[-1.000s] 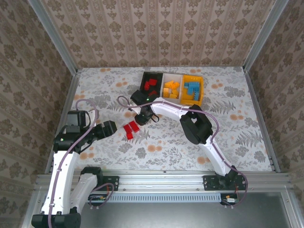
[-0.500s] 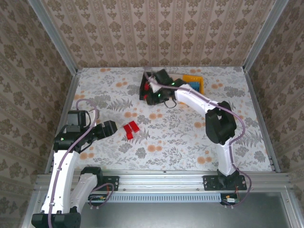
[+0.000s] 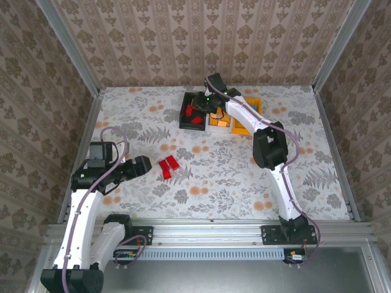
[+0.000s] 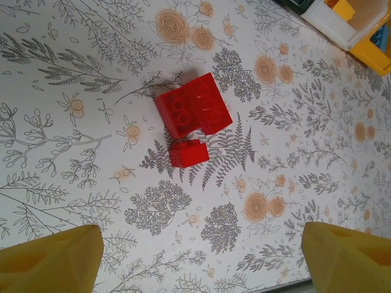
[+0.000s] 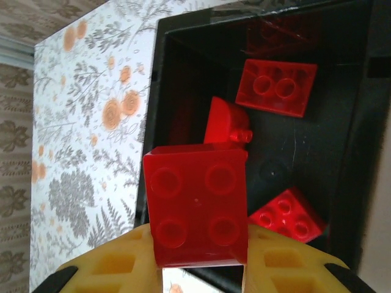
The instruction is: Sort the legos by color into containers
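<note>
My right gripper (image 5: 198, 259) is shut on a red four-stud lego (image 5: 197, 213), hanging over the far right part of the black container (image 5: 154, 91). Three red legos lie in that tray: a flat one (image 5: 278, 86), a tilted one (image 5: 225, 122) and another (image 5: 287, 213). From above, the right gripper (image 3: 199, 108) sits over the black tray (image 3: 183, 124), with the white tray (image 3: 211, 126) and the yellow-orange tray (image 3: 254, 102) to its right. Two joined red legos (image 4: 192, 111) and a small one (image 4: 188, 152) lie on the table ahead of my open left gripper (image 4: 201, 268).
The white tray (image 4: 339, 27) holds an orange brick, and a corner of the yellow-orange tray (image 4: 374, 54) lies at the far right of the left wrist view. The flowered tabletop (image 3: 214, 177) is walled in by patterned panels on three sides.
My right arm has swung from beside the red legos on the table up to the black tray, carrying a red lego. The left arm has stayed where it was.
</note>
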Controlling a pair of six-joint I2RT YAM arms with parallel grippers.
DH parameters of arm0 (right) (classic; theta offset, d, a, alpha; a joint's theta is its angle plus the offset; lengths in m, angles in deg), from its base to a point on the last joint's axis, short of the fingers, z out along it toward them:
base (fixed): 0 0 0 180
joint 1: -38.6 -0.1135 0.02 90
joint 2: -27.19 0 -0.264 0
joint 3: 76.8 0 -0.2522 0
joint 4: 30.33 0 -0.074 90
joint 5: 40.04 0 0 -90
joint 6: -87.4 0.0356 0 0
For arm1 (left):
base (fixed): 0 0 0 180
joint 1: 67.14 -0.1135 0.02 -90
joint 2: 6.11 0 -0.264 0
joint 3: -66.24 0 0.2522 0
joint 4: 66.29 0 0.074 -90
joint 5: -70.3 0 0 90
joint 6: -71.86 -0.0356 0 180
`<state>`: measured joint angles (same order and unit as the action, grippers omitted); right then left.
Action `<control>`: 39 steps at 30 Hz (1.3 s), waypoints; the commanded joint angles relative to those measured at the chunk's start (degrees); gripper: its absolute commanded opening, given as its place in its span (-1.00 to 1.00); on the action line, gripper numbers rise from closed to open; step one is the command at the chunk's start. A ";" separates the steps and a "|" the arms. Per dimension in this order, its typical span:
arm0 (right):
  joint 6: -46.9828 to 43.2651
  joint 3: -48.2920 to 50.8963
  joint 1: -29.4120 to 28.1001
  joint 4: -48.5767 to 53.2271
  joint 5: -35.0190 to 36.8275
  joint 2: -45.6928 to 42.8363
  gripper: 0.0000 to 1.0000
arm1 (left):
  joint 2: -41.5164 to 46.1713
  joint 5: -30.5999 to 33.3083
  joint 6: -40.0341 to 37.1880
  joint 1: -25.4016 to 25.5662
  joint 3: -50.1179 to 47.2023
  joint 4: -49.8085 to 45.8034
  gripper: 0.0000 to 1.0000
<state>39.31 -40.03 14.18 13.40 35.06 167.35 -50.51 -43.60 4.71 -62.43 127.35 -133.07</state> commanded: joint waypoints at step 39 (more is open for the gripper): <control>-29.02 12.61 -21.85 23.96 1.56 -16.84 0.24 | 11.98 5.18 0.51 -0.58 -0.69 1.06 0.73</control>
<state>13.52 -29.89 -5.91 33.66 32.94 150.34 -39.78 -39.47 4.73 -62.49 127.27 -132.33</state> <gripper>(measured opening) 0.621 0.863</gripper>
